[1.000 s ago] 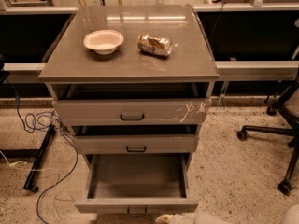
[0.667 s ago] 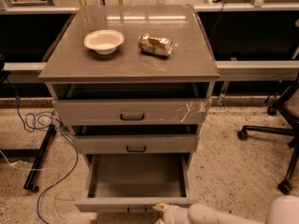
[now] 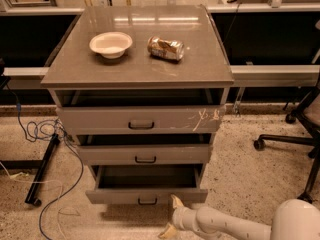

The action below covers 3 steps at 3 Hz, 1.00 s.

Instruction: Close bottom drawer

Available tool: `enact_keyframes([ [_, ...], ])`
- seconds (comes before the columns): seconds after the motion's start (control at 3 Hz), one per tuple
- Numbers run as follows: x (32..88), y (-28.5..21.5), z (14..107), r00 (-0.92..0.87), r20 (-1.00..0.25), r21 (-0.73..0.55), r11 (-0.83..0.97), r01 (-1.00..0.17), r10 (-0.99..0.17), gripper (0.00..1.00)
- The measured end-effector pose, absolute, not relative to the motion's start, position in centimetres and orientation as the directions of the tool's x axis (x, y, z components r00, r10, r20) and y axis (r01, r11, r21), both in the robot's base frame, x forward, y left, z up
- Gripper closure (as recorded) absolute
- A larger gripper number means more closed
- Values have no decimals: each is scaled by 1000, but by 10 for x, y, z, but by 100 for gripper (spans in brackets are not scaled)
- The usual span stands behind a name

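In the camera view, the gripper (image 3: 171, 216) is seen low in front of the cabinet (image 3: 137, 66), its jaws spread, the upper tip set at the lower edge of the bottom drawer (image 3: 115, 196). The drawer is found standing partly out, just above the jaws, its handle (image 3: 147, 201) up-left of them.

No words, numbers or signs are showing clearly enough to read. The can (image 3: 166, 48), lying on the surface (image 3: 135, 71) near its middle, is carrying a brown and white printed wrap, but no letters are making themselves out. The gripper (image 3: 171, 217) is hovering just below the right end of the bottom drawer (image 3: 115, 196) front, fingers spread apart, and is bearing no marking.
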<state>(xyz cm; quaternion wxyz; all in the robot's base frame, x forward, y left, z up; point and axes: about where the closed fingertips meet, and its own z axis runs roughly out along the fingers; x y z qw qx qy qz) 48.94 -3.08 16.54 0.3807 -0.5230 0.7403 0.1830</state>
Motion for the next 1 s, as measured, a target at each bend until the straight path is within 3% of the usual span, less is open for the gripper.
enact_keyframes([
  [0.33,492,-31,165,-161,-754,-131,387,-913,-636,11],
  [1.0,497,-29,165,-157,-754,-136,387,-912,-637,60],
])
